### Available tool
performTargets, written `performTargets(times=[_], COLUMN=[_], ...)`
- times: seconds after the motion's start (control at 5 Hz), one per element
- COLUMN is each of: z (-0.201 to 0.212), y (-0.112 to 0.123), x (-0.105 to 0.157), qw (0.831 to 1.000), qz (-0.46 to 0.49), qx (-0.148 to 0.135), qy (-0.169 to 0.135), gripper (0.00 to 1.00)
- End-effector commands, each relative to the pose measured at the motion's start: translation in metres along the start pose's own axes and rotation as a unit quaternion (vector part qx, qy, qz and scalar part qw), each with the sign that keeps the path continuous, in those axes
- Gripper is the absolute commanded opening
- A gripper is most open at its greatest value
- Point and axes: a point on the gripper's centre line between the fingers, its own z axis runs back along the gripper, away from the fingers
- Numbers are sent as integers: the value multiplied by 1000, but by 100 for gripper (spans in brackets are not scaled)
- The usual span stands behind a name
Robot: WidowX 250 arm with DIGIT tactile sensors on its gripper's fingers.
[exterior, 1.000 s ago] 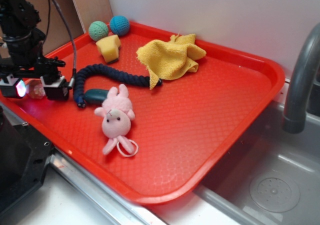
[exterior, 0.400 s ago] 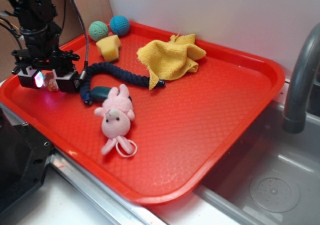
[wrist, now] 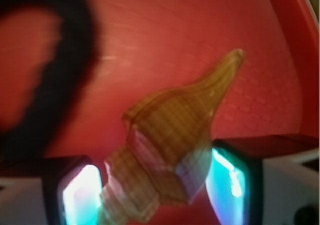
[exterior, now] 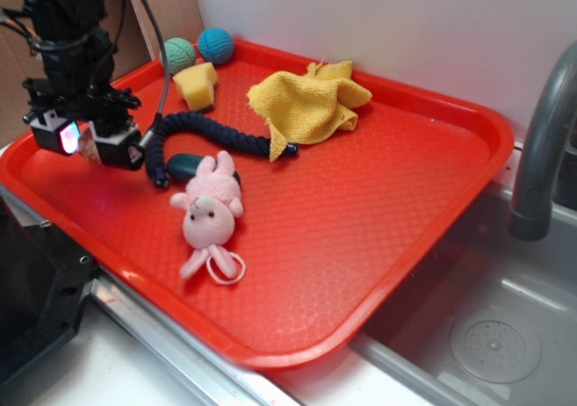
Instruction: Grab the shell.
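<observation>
Red tray [exterior: 361,244] beside a sink [exterior: 487,334], carrying all loose items. Yellow cloth [exterior: 306,104] toward the tray's far edge, crumpled. Dark rope [exterior: 212,133] curving from the cloth toward the tray's left side. Pink bunny [exterior: 210,215] lying just in front of the rope, a dark oval item [exterior: 185,164] touching its legs. Yellow sponge [exterior: 195,85] and two balls [exterior: 198,49] in the tray's far left corner. Tool [exterior: 87,143] raised over the tray's left side, pinching the shell [wrist: 170,145] between lit fingers [wrist: 230,182]; pointed tip projecting past them, above the tray surface.
</observation>
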Motion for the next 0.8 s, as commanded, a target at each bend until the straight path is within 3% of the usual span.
performTargets(times=[0.0, 0.2, 0.4, 0.6], z=[67, 110, 152, 167], y=[-19, -40, -52, -53], x=[-22, -6, -3, -3], qw=[984, 968, 963, 959], qz=[-171, -236, -250, -265], qx=[-16, -32, -17, -7], qy=[-42, -77, -94, -103], gripper=[0, 0, 0, 0])
